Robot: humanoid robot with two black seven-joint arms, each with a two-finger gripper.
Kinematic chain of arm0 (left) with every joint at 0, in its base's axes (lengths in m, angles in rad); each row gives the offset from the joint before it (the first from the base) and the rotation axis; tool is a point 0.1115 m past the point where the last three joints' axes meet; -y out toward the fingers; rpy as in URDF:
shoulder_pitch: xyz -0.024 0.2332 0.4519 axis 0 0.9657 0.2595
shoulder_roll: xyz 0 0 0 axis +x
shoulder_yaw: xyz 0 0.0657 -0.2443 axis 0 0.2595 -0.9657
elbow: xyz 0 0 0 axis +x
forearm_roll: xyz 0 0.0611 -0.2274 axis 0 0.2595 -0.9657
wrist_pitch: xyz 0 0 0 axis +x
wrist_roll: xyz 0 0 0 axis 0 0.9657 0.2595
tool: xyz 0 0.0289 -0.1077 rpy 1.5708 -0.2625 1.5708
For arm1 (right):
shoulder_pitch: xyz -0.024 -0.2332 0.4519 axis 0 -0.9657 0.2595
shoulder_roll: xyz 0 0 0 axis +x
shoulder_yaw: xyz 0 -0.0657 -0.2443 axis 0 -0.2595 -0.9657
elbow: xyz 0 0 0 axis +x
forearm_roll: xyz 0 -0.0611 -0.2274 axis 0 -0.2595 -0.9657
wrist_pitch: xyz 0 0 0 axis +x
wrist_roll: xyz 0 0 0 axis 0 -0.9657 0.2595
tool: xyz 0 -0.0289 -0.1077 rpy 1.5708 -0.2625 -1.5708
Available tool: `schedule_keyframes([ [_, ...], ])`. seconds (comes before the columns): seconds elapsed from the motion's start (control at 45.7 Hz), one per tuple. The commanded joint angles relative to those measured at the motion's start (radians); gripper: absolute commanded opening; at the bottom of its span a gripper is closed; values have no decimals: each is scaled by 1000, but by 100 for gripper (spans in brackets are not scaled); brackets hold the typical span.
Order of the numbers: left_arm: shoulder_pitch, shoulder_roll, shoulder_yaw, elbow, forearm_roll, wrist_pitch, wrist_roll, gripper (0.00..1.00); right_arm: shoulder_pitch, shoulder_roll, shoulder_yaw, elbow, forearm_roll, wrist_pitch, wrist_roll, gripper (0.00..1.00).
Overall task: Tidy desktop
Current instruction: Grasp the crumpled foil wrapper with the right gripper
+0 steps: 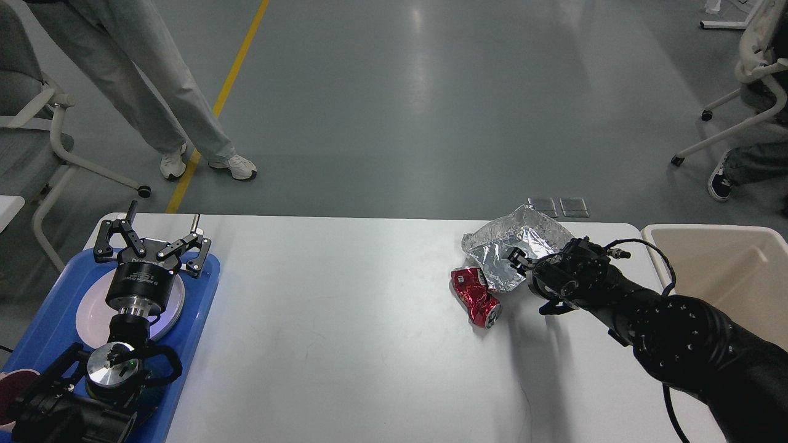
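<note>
Setting: grey workshop floor with a yellow line (237, 64); a person's legs (154, 86) stand beyond our white tabletop (345, 332), the surface we must tidy, which fills the lower view.
Left on the tabletop: a crumpled silver foil sheet (492, 246) near the far right edge, and a crushed red can (475, 296) just beside it, touching or nearly so.
Already put away: a white plate (95, 311) lies in the blue tray (49, 320) at the left end.
Bin: cream bin (720, 261) off the right end; its contents are hidden from us.
Right end effector (516, 257): over the foil's near edge; fingers apart, released.
Left end effector (151, 243): fingers spread, released, above the tray.
Progress: we judge the job unfinished, with foil and can both left to bin.
</note>
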Motion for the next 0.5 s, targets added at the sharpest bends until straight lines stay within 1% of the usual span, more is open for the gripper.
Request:
schedule_keyframes([
  [0.0, 0, 0, 0, 0, 2, 1, 0, 96, -14, 6, 4, -1, -2, -8, 0, 48],
  [0.044, 0, 0, 0, 0, 0, 1, 0, 96, -18, 6, 4, 2, -4, -5, 0, 31],
  [0.088, 0, 0, 0, 0, 0, 0, 0, 96, -21, 6, 4, 2, -4, -5, 0, 19],
  [0.131, 0, 0, 0, 0, 0, 1, 0, 96, -22, 6, 6, 2, -4, -3, 0, 10],
  [0.197, 0, 0, 0, 0, 0, 0, -1, 96, -24, 4, 6, 7, -7, 2, 1, 1],
  [0.219, 0, 0, 0, 0, 0, 1, 0, 96, -27, 4, 6, 7, -7, 2, 1, 0],
  [0.481, 0, 0, 0, 0, 0, 0, -1, 96, -38, -3, 6, 7, -7, 2, -3, 0],
])
